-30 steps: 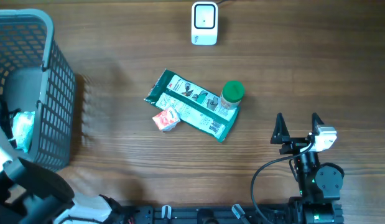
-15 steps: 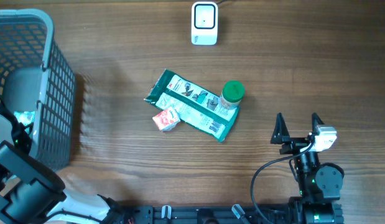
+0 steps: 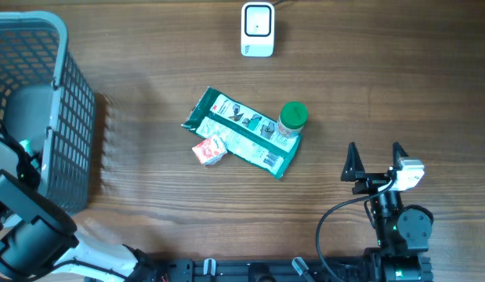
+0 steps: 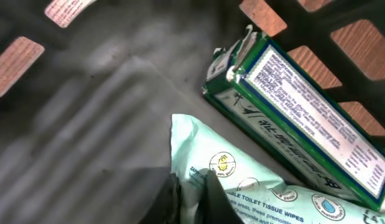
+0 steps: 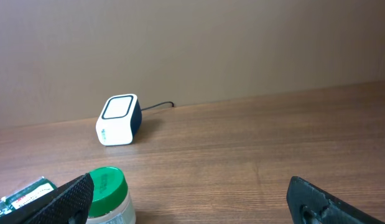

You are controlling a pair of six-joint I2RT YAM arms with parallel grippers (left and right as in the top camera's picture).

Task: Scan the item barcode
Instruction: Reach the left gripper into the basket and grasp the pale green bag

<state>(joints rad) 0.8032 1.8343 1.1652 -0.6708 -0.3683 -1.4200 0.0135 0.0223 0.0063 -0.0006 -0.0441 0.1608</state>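
Note:
Inside the grey basket (image 3: 70, 117) at the left, my left gripper (image 4: 191, 178) is shut on the corner of a pale green pack of toilet tissue wipes (image 4: 273, 190). A green and white carton (image 4: 298, 118) lies beside the pack on the basket floor. The white barcode scanner (image 3: 257, 30) stands at the table's far edge and also shows in the right wrist view as the scanner (image 5: 119, 119). Near the front right, my right gripper (image 3: 375, 160) rests open and empty, its fingers wide apart.
A flat green packet (image 3: 242, 131), a green-lidded jar (image 3: 292, 117) and a small red box (image 3: 210, 150) lie together mid-table. The basket's mesh walls surround the left gripper. The scanner's cable runs off the far edge.
My left gripper has gone from open to shut on the wipes pack inside the basket, and the left arm has lowered into it. The right arm has not moved.

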